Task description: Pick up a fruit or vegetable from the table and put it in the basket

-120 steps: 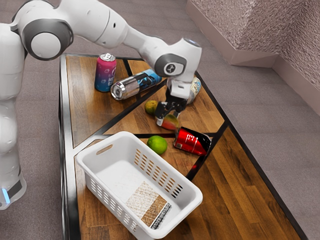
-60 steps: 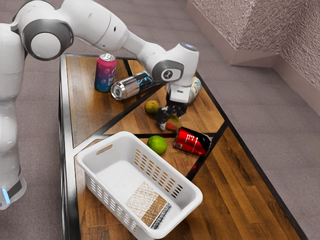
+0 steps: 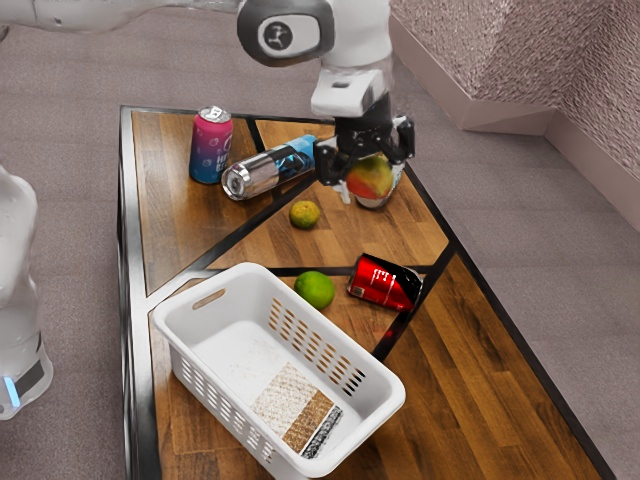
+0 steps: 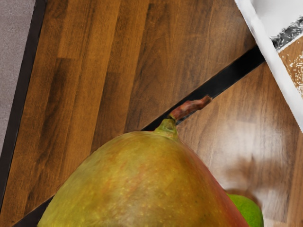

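My gripper (image 3: 368,172) is raised over the far part of the table, shut on a red and yellow-green mango (image 3: 371,177). In the wrist view the mango (image 4: 142,184) hangs large and close under the hand, its brown stem pointing away. The white basket (image 3: 262,365) stands on the table, lower and toward the exterior view's left; part of its rim (image 4: 274,59) shows in the wrist view. A lime (image 3: 315,289) lies beside the basket, and a small yellow-green fruit (image 3: 304,214) lies farther back.
A red can (image 3: 385,282) lies right of the lime in the exterior view. A pink and blue can (image 3: 211,146) stands upright at the back, near a silver and blue can (image 3: 268,170) on its side. Behind the mango, a pale item (image 3: 392,190) is partly hidden.
The mango has been lifted off the table with my gripper. My arm has swung, raising the hand up and slightly toward the exterior view's right. The basket and other objects stayed where they were.
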